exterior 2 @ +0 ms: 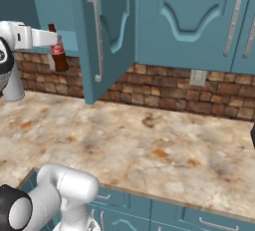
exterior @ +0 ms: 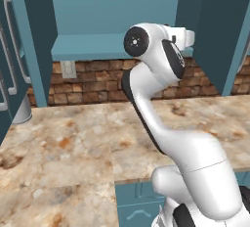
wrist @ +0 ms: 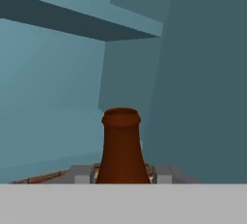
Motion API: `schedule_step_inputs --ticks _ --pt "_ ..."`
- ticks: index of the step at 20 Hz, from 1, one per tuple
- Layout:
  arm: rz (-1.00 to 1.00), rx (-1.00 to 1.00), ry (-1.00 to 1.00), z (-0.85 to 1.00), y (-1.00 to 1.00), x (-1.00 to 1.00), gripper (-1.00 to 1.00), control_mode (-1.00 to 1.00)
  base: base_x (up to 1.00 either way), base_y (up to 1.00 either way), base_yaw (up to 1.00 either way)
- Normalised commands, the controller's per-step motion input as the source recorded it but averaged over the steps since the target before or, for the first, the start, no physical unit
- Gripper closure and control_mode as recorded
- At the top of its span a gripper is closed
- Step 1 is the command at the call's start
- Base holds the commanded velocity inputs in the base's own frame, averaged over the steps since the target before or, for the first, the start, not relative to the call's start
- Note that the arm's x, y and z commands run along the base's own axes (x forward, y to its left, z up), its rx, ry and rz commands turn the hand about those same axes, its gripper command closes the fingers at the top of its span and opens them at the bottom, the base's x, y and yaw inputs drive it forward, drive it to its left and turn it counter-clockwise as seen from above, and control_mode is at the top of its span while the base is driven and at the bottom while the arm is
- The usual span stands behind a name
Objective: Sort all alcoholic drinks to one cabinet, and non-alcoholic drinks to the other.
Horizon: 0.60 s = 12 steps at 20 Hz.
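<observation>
Marbled counter below an open teal cabinet, left base view. Right base view: tool holds the dark brown cola bottle upright beside the cabinet door. Hand view: tool closed around the bottle's body, inside the cabinet.

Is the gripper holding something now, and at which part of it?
Yes. The gripper holds the dark brown bottle at its body, around the red label, below the neck.
</observation>
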Motion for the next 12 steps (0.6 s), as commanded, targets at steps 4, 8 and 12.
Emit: schedule_step_inputs --ticks 4,8,12 --pt "0.01 0.01 -0.05 0.06 -0.22 0.41 1.00 -1.00 0.00 0.00 0.00" --pt "0.07 0.07 -0.06 0.00 -0.26 0.30 1.00 -1.00 0.00 0.00 0.00" --pt "0.09 0.10 -0.07 0.00 -0.28 0.19 1.00 -1.00 0.00 0.00 0.00"
